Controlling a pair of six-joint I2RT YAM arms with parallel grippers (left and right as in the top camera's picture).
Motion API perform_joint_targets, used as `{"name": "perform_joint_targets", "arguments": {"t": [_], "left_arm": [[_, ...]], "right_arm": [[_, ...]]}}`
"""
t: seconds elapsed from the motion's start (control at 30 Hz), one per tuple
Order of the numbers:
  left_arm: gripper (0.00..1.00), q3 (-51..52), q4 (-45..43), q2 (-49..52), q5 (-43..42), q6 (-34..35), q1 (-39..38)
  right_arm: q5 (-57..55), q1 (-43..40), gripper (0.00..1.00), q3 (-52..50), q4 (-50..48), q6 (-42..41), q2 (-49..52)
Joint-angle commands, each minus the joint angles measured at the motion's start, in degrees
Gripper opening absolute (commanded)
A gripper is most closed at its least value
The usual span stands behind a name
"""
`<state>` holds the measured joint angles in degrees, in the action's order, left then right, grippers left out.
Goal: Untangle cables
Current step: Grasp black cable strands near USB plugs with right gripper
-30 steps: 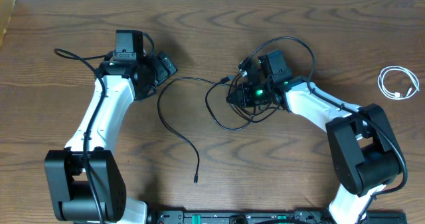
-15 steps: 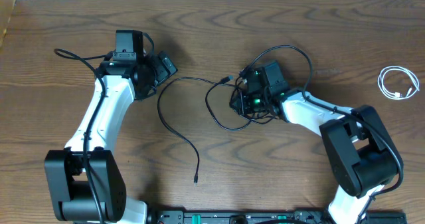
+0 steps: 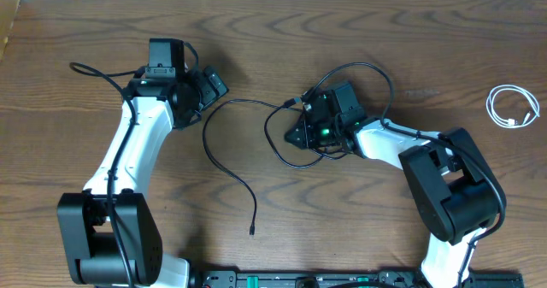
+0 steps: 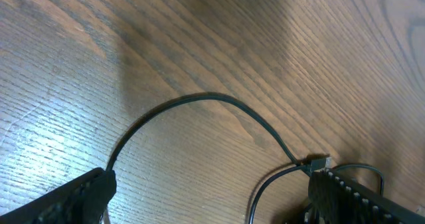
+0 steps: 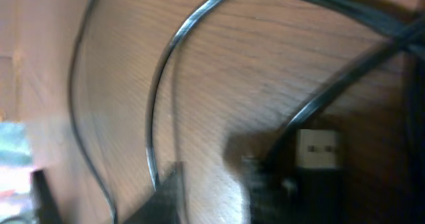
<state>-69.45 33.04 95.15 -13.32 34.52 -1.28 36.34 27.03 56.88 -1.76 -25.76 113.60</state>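
Two thin black cables lie mid-table. One black cable (image 3: 214, 151) runs from the tangle in an arc to the left and down to its free end (image 3: 254, 230). The other black cable (image 3: 366, 67) loops around my right gripper (image 3: 299, 136) in a tangle (image 3: 282, 147). The right wrist view is blurred: the right gripper (image 5: 226, 197) has bare wood between its jaws and a silver USB plug (image 5: 317, 149) beside one finger. The white cable (image 3: 513, 107) lies coiled at the far right. My left gripper (image 3: 209, 87) hovers wide open; its view shows the cable arc (image 4: 199, 98) and a plug (image 4: 322, 162).
A thicker black cord (image 3: 94, 69) runs from the left arm at the upper left. Both arm bases (image 3: 111, 245) stand at the front edge, and a black rail (image 3: 299, 279) lies between them.
My right gripper has come down to the tangle and its jaws have parted. The upper black loop has shifted left. The left arm has not moved.
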Motion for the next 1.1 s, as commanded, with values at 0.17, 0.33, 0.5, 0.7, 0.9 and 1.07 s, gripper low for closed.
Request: {"name": "perform_joint_targets", "arguments": {"t": [0.17,0.33,0.5,0.7,0.9,1.07], "left_arm": [[0.98,0.8,0.1,0.3,0.8,-0.3,0.2],[0.98,0.8,0.1,0.3,0.8,-0.3,0.2],[0.98,0.8,0.1,0.3,0.8,-0.3,0.2],[0.98,0.8,0.1,0.3,0.8,-0.3,0.2],[0.98,0.8,0.1,0.3,0.8,-0.3,0.2],[0.98,0.8,0.1,0.3,0.8,-0.3,0.2]], "right_arm": [[5.6,-1.6,0.77,0.5,0.6,0.1,-3.3],[-0.3,-1.6,0.74,0.5,0.7,0.0,-8.3],[-9.6,-1.4,0.71,0.5,2.9,-2.2,-8.9],[-15.0,-0.5,0.66,0.5,5.0,-6.9,-6.7],[-15.0,0.8,0.60,0.5,5.0,-8.5,-3.8],[-14.6,0.8,0.59,0.5,4.7,-8.5,-3.1]]}}
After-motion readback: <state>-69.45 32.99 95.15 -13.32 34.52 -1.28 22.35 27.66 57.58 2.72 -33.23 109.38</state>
